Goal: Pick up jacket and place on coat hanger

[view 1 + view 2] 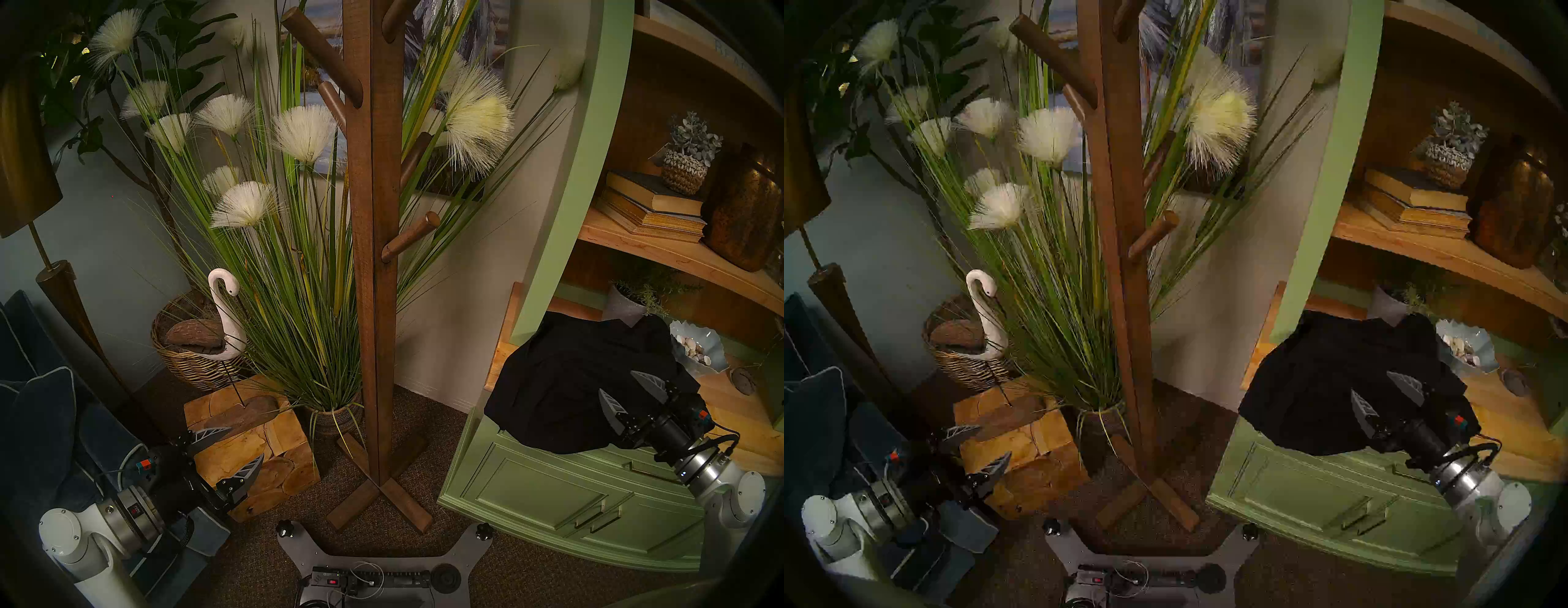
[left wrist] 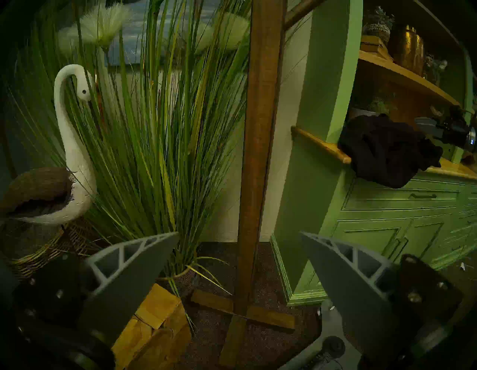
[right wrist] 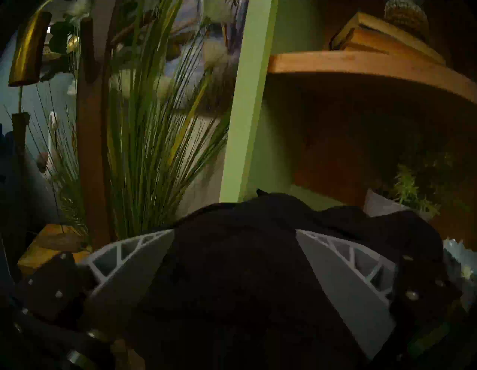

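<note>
Barely started: my right gripper [image 1: 628,390] hangs spread wide over the jacket [image 1: 568,382] heaped at lower right, nothing grabbed, coat hanger [image 1: 373,237] pegs bare.

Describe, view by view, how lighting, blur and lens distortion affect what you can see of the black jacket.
Head stereo views: dim warm light, the jacket a featureless black heap; fisheye bends the green cabinet. Left wrist view: jacket small, near the dark rim. Right wrist view: darkest and blocky; jacket fills the space between the open right claw.
</note>
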Robot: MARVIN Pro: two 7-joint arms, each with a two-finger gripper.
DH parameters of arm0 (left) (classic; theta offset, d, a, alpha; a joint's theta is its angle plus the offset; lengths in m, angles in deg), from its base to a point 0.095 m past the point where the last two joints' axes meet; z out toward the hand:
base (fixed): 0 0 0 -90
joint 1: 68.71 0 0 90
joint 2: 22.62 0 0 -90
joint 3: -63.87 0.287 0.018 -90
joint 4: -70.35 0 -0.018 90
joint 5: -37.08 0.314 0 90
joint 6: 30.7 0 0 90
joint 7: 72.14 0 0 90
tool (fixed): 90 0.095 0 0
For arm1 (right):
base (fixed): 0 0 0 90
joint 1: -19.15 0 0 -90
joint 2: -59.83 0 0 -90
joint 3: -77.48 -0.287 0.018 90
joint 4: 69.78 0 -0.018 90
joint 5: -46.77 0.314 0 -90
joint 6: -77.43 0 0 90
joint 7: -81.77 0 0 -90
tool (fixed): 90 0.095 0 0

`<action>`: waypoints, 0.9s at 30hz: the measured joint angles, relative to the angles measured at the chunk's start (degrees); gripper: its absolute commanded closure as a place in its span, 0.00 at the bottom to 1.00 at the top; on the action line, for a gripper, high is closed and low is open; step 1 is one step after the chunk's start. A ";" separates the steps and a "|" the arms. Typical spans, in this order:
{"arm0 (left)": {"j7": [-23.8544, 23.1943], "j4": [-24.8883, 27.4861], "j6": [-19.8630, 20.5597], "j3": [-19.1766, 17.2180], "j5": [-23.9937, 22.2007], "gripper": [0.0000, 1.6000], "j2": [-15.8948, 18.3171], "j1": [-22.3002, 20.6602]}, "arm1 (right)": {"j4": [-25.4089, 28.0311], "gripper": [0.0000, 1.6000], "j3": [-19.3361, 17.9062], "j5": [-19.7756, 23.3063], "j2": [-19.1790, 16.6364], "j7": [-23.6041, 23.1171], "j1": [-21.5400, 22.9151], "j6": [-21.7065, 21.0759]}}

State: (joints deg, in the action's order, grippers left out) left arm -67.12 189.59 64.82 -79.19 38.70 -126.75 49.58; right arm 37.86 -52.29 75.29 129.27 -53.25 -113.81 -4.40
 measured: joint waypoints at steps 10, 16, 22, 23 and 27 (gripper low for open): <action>0.00 0.00 0.00 0.00 0.01 0.00 0.00 0.00 | -3.12 0.00 5.91 -3.09 -4.29 2.54 5.20 -1.29; 0.00 -0.01 0.00 0.00 0.01 0.00 0.00 -0.01 | -3.02 0.00 7.92 -3.20 -6.07 3.83 8.52 -2.04; 0.00 -0.01 0.00 0.00 -0.01 0.00 0.00 0.00 | -4.21 0.00 9.99 -4.34 -7.39 5.32 11.22 -3.41; 0.00 -0.01 0.00 0.00 -0.02 0.00 0.00 0.00 | -4.63 0.00 10.27 -4.60 -7.51 5.45 11.49 -3.48; 0.00 0.00 0.00 0.00 -0.03 0.00 0.00 0.00 | -8.28 0.00 12.31 -6.10 -7.99 6.35 13.14 -3.52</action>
State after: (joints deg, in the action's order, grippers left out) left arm -67.12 189.59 64.82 -79.19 38.67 -126.76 49.58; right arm 29.57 -39.98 69.19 121.29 -46.90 -100.67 -7.92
